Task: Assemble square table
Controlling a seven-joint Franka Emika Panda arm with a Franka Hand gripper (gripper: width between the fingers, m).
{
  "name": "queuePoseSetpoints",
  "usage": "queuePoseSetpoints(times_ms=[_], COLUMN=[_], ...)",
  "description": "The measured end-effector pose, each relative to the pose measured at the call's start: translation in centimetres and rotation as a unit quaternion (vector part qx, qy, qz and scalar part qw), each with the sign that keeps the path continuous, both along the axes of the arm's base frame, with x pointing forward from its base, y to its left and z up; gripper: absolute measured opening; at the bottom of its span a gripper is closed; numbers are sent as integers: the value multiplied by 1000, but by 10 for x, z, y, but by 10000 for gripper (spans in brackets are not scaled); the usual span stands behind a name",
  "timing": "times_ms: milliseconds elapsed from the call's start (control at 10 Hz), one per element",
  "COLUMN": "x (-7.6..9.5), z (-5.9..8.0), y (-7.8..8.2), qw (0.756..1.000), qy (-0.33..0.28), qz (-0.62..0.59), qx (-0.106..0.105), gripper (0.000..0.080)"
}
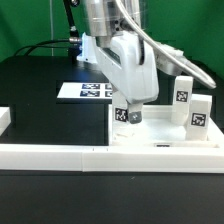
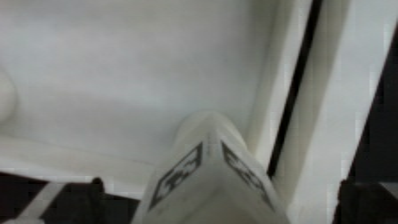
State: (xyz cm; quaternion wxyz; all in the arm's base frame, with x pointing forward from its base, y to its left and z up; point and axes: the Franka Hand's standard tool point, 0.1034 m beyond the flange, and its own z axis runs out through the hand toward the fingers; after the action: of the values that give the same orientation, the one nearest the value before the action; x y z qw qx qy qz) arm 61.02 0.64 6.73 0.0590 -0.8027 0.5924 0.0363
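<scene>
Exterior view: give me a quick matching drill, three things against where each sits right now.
Things:
1. marker board
2. pincer
3. two upright legs

Places:
A. at the exterior view's right, on the white slab
B. flat on the black table, behind the arm
C. over the slab, at a tagged leg

Pairs: 1-B, 2-C, 3-A

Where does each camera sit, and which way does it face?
Exterior view: off the arm, a little above the black table, facing the gripper, tagged legs, marker board and border wall; arm and gripper show.
Wrist view: on the wrist, looking down past dark fingertips at the white slab.
Shared: the tagged leg at the gripper.
</scene>
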Motion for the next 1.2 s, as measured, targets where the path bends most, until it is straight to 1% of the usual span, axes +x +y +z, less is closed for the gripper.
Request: queuePoseSetpoints(times_ms=[100, 200, 300, 400, 500, 600, 700, 800, 1000, 1100, 1200], x=[-2, -3, -3, -3, -3, -3, -3, -3, -2, -1, -2], z=[0, -1, -1, -2, -2, -2, -2, -2, -2, -2, -3], y=[0, 1, 1, 0, 0, 0, 1, 1, 0, -1, 1], qw=[994, 972, 967, 972, 973, 979, 986, 991, 999, 998, 990], qy=[-3, -12, -13, -10, -10, -6, -2, 1, 10, 20, 30], qz=[107, 233, 253, 231, 230, 200, 164, 133, 36, -53, -136], qx=[-20, -31, -31, -32, -32, -32, -33, -33, -33, -34, -33], gripper=[649, 649, 649, 619, 619, 447, 447, 284, 285, 285, 285])
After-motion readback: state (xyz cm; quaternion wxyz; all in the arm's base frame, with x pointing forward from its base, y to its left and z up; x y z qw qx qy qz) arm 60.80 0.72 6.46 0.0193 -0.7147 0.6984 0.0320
